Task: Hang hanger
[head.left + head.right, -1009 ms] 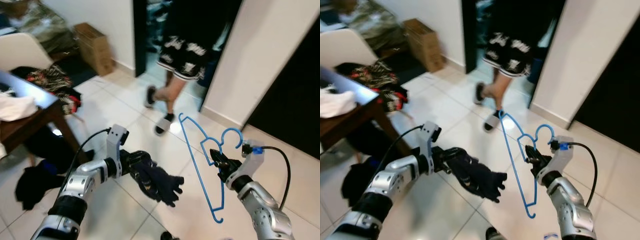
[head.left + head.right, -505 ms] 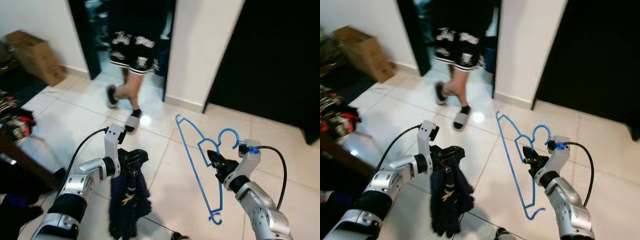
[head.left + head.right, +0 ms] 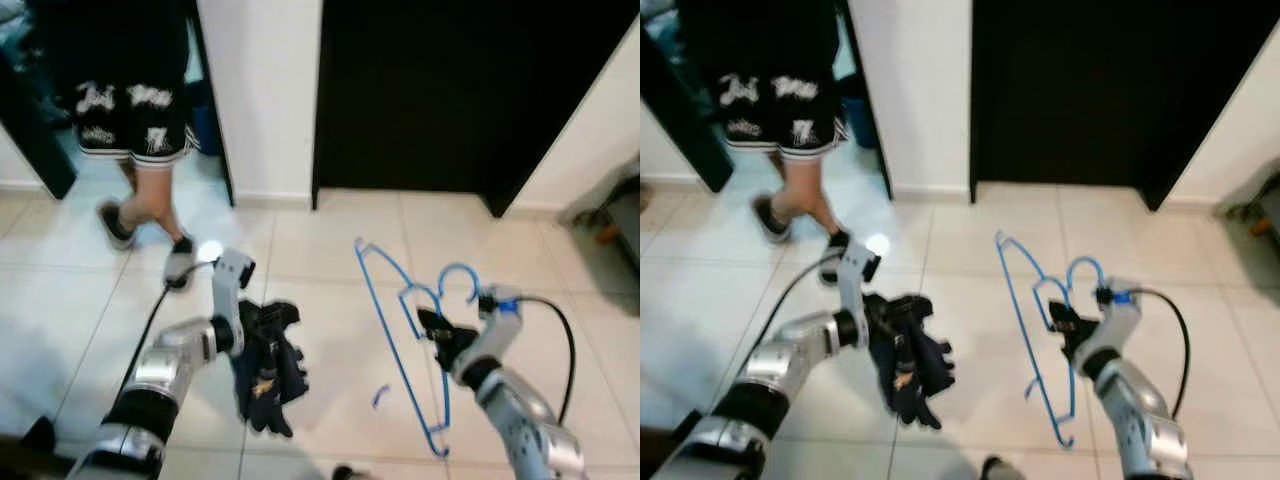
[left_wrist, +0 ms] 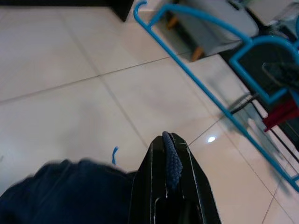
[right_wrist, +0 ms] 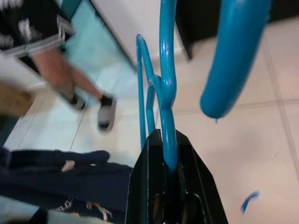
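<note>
A thin blue hanger [image 3: 402, 330] stands almost upright in the air over the tiled floor, hook uppermost. My right gripper [image 3: 438, 331] is shut on its neck just under the hook; the right wrist view has the blue wire [image 5: 167, 116] pinched between the black fingers. My left gripper [image 3: 250, 322] is shut on a dark navy garment [image 3: 268, 370] that hangs limp from it. In the left wrist view a fold of navy cloth [image 4: 171, 158] sits clamped between the fingers.
A person [image 3: 125, 110] in black printed shorts and slippers walks at the upper left, beside a white wall [image 3: 262, 90]. A dark doorway [image 3: 450, 90] opens ahead. A small blue scrap [image 3: 380, 396] lies on the tiles. A grey object [image 3: 612, 195] sits at the far right.
The camera has swung right: the table and box have left the picture and the dark doorway is ahead. The garment has dropped from held out sideways to hanging. Both grips are unchanged.
</note>
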Available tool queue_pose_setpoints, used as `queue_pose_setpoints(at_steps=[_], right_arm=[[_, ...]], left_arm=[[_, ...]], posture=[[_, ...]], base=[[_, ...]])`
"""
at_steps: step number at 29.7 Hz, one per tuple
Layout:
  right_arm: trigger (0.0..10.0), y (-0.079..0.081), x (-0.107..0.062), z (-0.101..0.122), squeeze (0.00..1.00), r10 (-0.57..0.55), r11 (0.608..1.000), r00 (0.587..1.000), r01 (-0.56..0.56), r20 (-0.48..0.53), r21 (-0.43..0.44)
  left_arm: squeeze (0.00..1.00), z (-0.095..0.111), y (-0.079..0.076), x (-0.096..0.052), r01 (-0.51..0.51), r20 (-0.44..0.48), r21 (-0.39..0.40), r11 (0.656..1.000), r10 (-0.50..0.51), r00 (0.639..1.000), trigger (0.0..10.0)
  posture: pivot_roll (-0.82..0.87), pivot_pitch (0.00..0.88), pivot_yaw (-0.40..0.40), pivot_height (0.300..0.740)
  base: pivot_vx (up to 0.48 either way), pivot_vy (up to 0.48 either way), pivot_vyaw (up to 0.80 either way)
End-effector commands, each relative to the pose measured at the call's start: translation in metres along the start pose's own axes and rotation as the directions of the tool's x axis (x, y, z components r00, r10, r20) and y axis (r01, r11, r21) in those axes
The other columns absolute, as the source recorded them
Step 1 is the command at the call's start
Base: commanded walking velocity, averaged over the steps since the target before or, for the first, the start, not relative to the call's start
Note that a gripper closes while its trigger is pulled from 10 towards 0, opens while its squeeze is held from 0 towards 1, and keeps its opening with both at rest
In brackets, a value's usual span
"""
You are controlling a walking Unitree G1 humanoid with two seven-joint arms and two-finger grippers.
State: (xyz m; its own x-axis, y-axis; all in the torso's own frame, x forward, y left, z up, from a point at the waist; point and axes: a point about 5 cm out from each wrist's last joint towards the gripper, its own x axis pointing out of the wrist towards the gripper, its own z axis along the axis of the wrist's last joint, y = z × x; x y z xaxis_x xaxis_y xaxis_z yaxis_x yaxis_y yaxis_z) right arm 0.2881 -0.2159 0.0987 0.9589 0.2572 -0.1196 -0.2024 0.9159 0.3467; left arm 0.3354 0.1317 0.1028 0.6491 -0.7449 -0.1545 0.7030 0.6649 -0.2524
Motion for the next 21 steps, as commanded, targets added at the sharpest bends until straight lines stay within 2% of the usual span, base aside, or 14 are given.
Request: queue_pose_setpoints(at_steps=[1, 21], right_arm=[[10.0, 0.0014, -0.0026, -0.0102, 0.0, 0.0, 1.0, 1.0, 0.0, -0.028, 0.014], [10.0, 0.0022, -0.0023, -0.0103, 0.0, 0.004, 1.0, 0.999, -0.004, -0.032, 0.014]], left_arm=[[0.0, -0.0058, 0.0015, -0.0036, -0.004, -0.012, -0.009, 1.0, 0.003, 1.0, 10.0], [0.0, -0.0054, 0.0022, -0.0033, -0.003, -0.005, -0.013, 1.0, 0.003, 1.0, 10.0]], posture=[[-0.01, 0.18, 0.012, 0.74], [-0.01, 0.181, 0.011, 0.74]], base=[[0.0, 0.0, -0.8], [0.0, 0.0, -0.8]])
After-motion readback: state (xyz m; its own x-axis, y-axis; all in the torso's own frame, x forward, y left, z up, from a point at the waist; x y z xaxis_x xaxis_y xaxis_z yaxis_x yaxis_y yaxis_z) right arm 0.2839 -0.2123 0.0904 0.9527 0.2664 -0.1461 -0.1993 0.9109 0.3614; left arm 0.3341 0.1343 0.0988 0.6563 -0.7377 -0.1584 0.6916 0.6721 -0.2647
